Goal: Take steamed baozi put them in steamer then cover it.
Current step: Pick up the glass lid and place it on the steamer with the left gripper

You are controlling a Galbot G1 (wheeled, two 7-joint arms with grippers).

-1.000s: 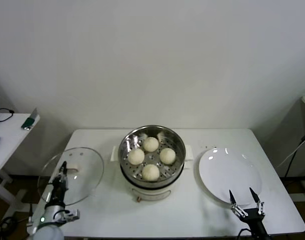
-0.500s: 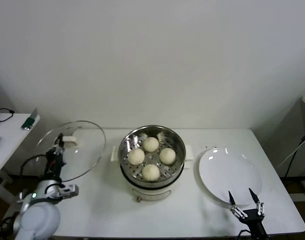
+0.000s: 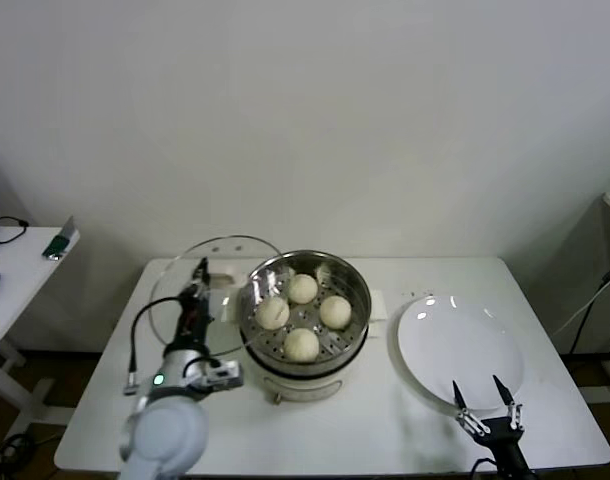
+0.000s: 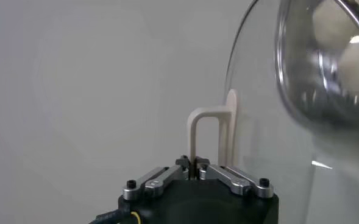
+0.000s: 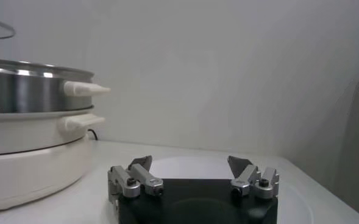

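— Where are the steamed baozi (image 3: 303, 316) to be found?

— All four are seen inside the steamer (image 3: 305, 312), laid on its perforated tray in a diamond arrangement. The steamer is placed at the middle of the white table (image 3: 385, 420).

— And the lid?

— A glass lid (image 3: 207, 290) is held tilted, nearly on edge, just beside the steamer on the robot's left, with its rim overlapping the steamer's edge in the head view. Its cream handle (image 4: 211, 137) is clamped by the left gripper (image 4: 193, 171), whose jaws are closed tight on it (this is shown plainly by the left wrist view).

— What is shown of the other arm?

— The right gripper (image 3: 483, 405) is parked at the near edge of the table, by the near rim of the white plate (image 3: 461, 350). Its jaws are spread wide and nothing is held between them. The plate is set well apart from the lid, on the steamer's other side.
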